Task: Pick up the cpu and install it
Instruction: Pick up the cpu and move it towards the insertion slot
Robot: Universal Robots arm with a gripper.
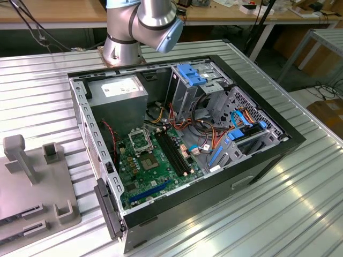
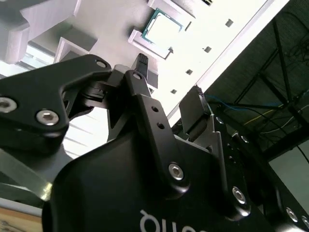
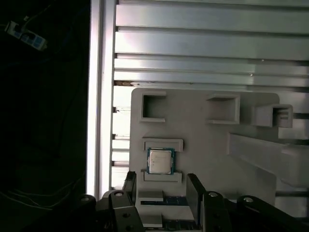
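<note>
The cpu point(image 3: 160, 161), a small square chip with a silver-grey top, lies flat between two low ridges on a light grey holder plate point(image 3: 203, 145). The cpu point(image 2: 162, 27) also appears in the second wrist view, on the same plate point(image 2: 111, 19). My gripper point(image 3: 161, 193) hangs above the plate close to the chip, open, with nothing between its black fingers point(image 3: 194, 191). In the second wrist view the gripper point(image 2: 169, 84) is apart from the chip. The metal-framed socket point(image 1: 140, 140) sits on the green board inside the open computer case point(image 1: 268, 160).
The case lies on its side on a ribbed metal table point(image 1: 48, 80), with a grey power-supply box point(image 1: 119, 93), cables and blue drive brackets point(image 1: 193, 74) inside. The holder plate point(image 1: 32, 182) on the exterior view's left carries raised blocks and slots. The arm's base point(image 1: 123, 45) stands behind the case.
</note>
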